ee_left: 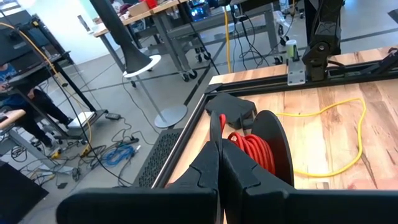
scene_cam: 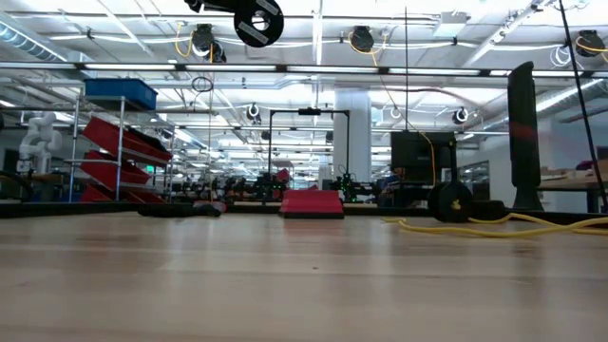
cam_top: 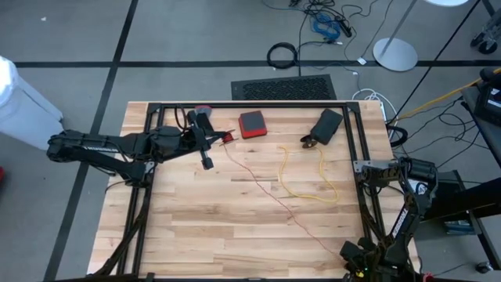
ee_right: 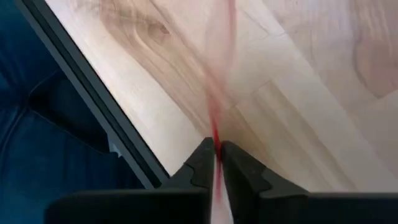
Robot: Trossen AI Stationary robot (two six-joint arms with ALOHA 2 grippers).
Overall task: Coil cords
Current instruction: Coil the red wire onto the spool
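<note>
I see my left gripper (ee_left: 219, 163) with its fingers pressed fully together beside a black reel (ee_left: 272, 146) wound with red cord (ee_left: 254, 151). My right gripper (ee_right: 217, 163) pinches the thin red cord (ee_right: 216, 134) between nearly closed fingers at the counter (cam_top: 235, 227) edge. The yellow cord (cam_top: 317, 188) lies loose mid-counter.

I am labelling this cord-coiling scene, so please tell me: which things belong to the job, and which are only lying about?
Job:
- thin red cord, wound on the round black plastic reel held by the left gripper, its far end pinched by the right gripper
- loose yellow cord

Lying about:
- flat red square box
- black pouch-like object
- black cable ring on the floor
</note>
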